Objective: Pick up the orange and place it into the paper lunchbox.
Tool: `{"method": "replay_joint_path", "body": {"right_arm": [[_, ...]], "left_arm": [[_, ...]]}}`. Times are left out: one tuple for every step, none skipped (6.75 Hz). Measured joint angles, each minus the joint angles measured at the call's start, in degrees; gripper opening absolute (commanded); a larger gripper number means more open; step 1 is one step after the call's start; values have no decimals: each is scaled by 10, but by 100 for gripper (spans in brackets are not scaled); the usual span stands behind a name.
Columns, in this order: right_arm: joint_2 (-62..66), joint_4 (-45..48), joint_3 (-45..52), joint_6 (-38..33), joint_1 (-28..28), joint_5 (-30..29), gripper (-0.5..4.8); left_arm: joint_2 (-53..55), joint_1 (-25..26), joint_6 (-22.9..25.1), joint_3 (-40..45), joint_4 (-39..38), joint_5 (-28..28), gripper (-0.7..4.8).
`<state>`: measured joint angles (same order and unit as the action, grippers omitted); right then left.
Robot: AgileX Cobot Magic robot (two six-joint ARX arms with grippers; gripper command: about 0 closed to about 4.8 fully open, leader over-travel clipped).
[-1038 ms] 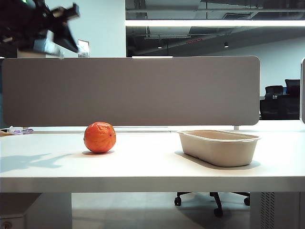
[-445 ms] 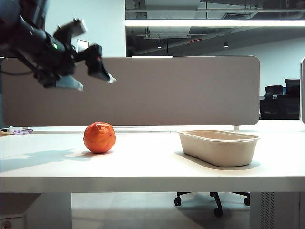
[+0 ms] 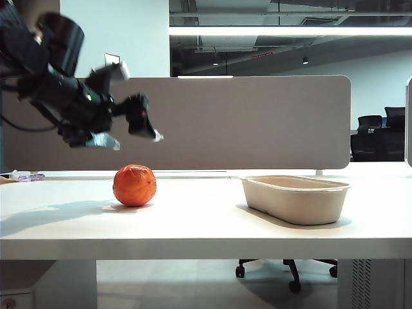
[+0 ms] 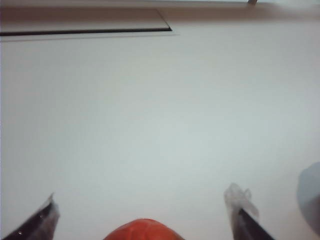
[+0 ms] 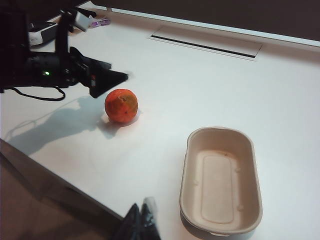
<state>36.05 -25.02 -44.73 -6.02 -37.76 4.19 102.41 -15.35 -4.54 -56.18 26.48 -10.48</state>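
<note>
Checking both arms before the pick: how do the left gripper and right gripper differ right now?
The left gripper is open, raised above the table with its tips over the orange; the right gripper has its fingers together and sits back at the table's near edge, beside the paper lunchbox. The left one shows in the exterior view; the right one shows only in its own wrist view. Neither holds anything.

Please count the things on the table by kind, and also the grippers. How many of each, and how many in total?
Orange: 1
Lunchbox: 1, empty
Small purple item at the table's far left edge: 1, too small to identify
Grippers: 2. The left gripper is open above the orange; the right gripper is shut, near the lunchbox.
Total: more than 5, with the other items at the table's far left
</note>
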Motion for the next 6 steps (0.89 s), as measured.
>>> {"method": "replay_joint_path", "body": {"right_arm": [[1, 0, 0, 0, 0, 0, -1], [1, 0, 0, 0, 0, 1, -1], [1, 0, 0, 0, 0, 2, -1], [1, 0, 0, 0, 0, 1, -1], [1, 0, 0, 0, 0, 1, -1], [1, 0, 0, 0, 0, 2, -1]], "left_arm": [[39, 0, 0, -13, 5, 0, 479], [52, -1, 0, -16, 5, 0, 479], [91, -7, 0, -17, -1, 0, 479], [91, -7, 0, -17, -2, 0, 247], [91, -7, 1, -18, -5, 0, 193], [91, -7, 0, -18, -6, 0, 191]]}}
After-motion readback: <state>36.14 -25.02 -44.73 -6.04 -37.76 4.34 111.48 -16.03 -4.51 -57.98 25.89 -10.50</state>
